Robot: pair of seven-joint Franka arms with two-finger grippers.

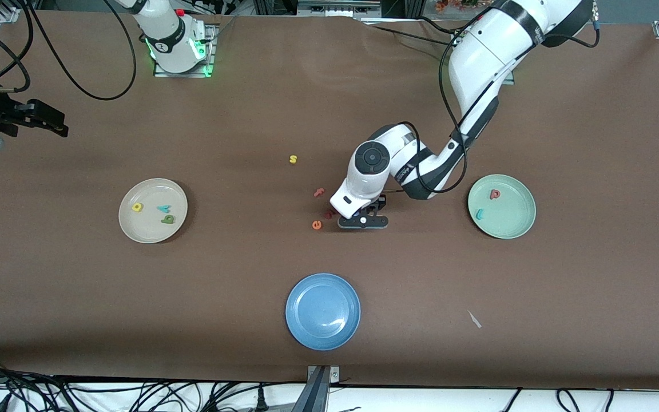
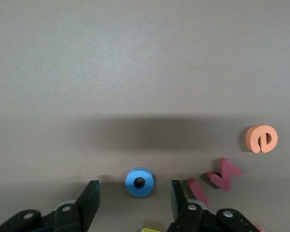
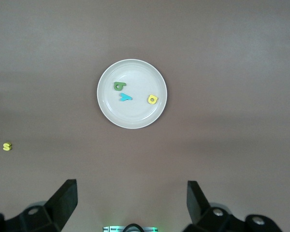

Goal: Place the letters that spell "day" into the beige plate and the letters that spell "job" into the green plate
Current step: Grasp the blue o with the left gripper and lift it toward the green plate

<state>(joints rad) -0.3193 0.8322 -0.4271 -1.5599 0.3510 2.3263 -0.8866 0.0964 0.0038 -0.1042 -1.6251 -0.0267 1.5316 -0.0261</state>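
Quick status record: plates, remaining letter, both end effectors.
beige plate: holds green d, yellow a, teal y
green plate: holds pink b, teal j
blue o: on table, between left end effector fingers, not visibly gripped
right end effector: open, above the table, waiting
blue plate: nearest front camera

We count three plates: one beige plate (image 1: 146, 230), one green plate (image 1: 509, 224), one blue plate (image 1: 322, 312). Twelve foam letters show in all.

- **Beige plate:** three, a green "d" (image 1: 167, 219), a yellow "a" (image 1: 137, 207) and a teal "y" (image 1: 163, 209).
- **Green plate:** two, a pink "b" (image 1: 495, 194) and a teal "j" (image 1: 479, 214).
- **Loose on the tabletop (image 1: 592, 286):** seven, a yellow "s" (image 1: 293, 159), a pink "f" (image 1: 319, 192), an orange "e" (image 1: 317, 225), a dark pink zigzag letter (image 2: 224, 174), a pink stick-shaped letter, a blue "o" (image 2: 139, 181) and a yellow sliver (image 2: 152, 229).
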